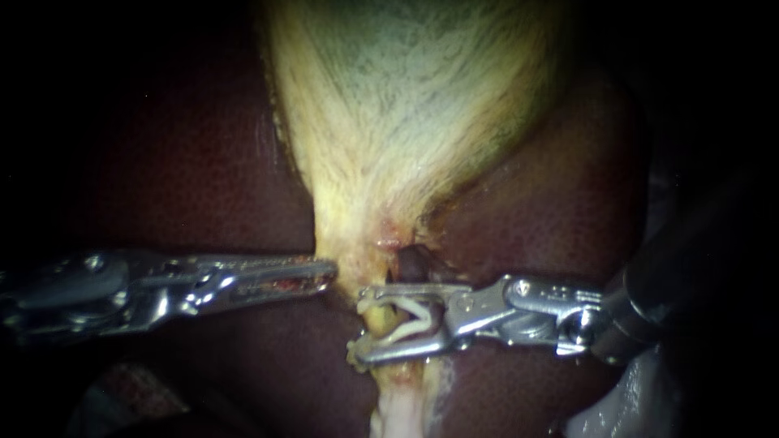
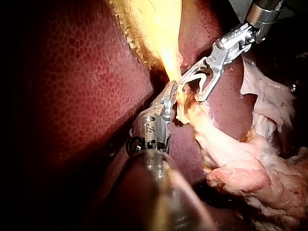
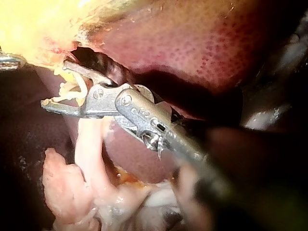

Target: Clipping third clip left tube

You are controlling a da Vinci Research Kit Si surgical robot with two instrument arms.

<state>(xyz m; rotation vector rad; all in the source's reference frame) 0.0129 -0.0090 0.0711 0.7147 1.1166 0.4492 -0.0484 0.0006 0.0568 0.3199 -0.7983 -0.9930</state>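
The pale yellow gallbladder [image 1: 406, 105] narrows to a neck [image 1: 373, 243], and a pale tube [image 1: 398, 405] runs down from it. My right instrument [image 1: 357, 324] comes in from the right. Its jaws stand wide apart on either side of the tube just below the neck. Between them sits a white clip [image 1: 410, 312], touching both jaws. The right wrist view shows the same jaws [image 3: 54, 85] straddling the tube [image 3: 89, 144]. My left instrument [image 1: 329, 272] lies level, jaws shut, its tip against the neck's left edge, as also shown in the left wrist view [image 2: 172, 89].
Dark red liver [image 1: 178, 162] lies on both sides of the gallbladder. A dark hole [image 1: 414, 259] opens just above the right instrument's upper jaw. Loose pale tissue [image 2: 250, 178] hangs below the tube.
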